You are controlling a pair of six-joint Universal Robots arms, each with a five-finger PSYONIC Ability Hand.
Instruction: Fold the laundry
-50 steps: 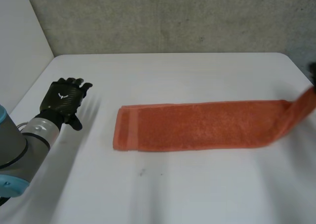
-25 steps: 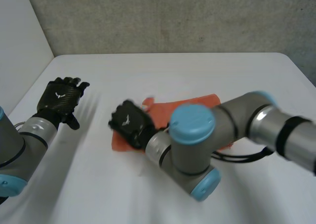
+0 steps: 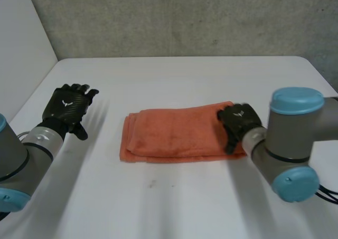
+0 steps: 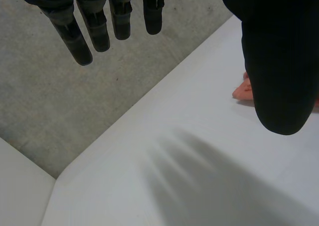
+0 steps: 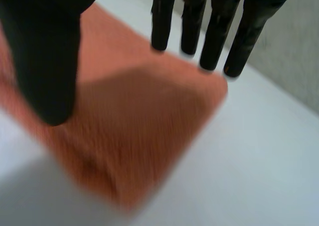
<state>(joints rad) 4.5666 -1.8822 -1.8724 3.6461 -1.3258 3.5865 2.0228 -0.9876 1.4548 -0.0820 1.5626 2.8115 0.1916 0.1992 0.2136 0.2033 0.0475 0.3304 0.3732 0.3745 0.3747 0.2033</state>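
Note:
An orange towel (image 3: 177,133) lies folded in half in the middle of the white table (image 3: 179,202). My right hand (image 3: 238,124) hovers over the towel's right, folded end. In the right wrist view its fingers (image 5: 214,31) are straight and its thumb stands apart, with the towel (image 5: 144,121) under the palm and nothing held. My left hand (image 3: 66,108) is to the left of the towel, well apart from it. It is open, with straight fingers (image 4: 97,26) over bare table. One corner of the towel (image 4: 243,90) peeks out beside its thumb.
A grey concrete wall (image 3: 185,20) runs behind the table's far edge. A white wall (image 3: 21,49) stands at the left. Bare table surrounds the towel on all sides.
My right hand carried the towel's right end across to the left end, let go and drew back to the right. The towel now lies half as long. The left hand stayed put.

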